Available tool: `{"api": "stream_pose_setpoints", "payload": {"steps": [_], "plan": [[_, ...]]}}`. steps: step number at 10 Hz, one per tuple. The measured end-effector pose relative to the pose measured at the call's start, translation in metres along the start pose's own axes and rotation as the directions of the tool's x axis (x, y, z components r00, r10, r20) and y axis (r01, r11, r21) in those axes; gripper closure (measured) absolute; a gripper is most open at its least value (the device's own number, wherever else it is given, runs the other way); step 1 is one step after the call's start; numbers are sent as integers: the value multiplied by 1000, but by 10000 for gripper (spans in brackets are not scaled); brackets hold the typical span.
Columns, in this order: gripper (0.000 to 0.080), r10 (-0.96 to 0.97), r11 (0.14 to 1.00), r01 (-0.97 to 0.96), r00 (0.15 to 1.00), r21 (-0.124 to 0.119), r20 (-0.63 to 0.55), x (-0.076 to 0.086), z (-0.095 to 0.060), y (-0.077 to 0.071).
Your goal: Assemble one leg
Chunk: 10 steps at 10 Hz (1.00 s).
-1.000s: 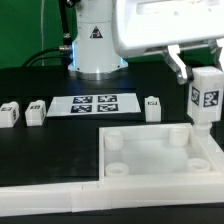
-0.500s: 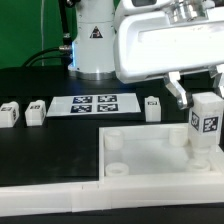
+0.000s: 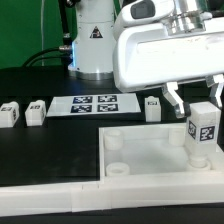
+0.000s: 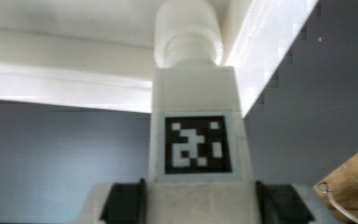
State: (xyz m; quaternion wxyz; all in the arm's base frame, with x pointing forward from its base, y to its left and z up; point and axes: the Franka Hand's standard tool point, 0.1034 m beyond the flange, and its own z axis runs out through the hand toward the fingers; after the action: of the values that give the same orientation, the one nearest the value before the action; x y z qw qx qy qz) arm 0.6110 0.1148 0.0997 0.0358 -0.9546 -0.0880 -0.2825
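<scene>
A black desk (image 3: 40, 140) fills the scene under a green backdrop, with the arm's white base (image 3: 95, 40) standing at the back.

The leg (image 3: 203, 128) is upright at the exterior view's right, its black-and-white marker facing the camera. Its lower end is at the near right corner of the big white tray-like piece (image 3: 150, 158). The claw (image 3: 196, 100) is closed on the leg's upper part. In the wrist view the leg (image 4: 197, 120) sits squarely between the two dark pads (image 4: 123, 203), and its far end points at a rounded white socket (image 4: 190, 45). Whether that end is already touching or inside the socket cannot be told from either view.

Three spare legs lie on the desk, two (image 3: 10, 113) (image 3: 36, 110) at the exterior view's left and one (image 3: 152, 108) just behind the tray. The marker board (image 3: 95, 103) lies flat between them, well clear of the work.

The step in hand looks like seating the leg in the corner socket. To do it well, the leg should be kept plumb and centred over the round hole and pressed straight down. It would then likely need turning about its own axis. The grip should stay firm enough that the block does not slip between the pads. A tilt or a sideways offset could jam the end on the socket rim or push the tray across the desk.
</scene>
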Motion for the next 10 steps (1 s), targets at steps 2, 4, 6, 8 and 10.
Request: {"api": "stream_pose_setpoints", "payload": {"steps": [2,4,6,8,10], "plan": [[508,-2,1000,2,1000,-1,0,-3,3,1],[508,-3,1000,3,1000,-1,-4,-9,8,0],[508,10,1000,-10,1000,-6,-26,-9,8,0],[508,11,1000,-12,1000,-7,-26,-9,8,0],[330,11,1000,-11,1000,-7,-25,-9,8,0]]}}
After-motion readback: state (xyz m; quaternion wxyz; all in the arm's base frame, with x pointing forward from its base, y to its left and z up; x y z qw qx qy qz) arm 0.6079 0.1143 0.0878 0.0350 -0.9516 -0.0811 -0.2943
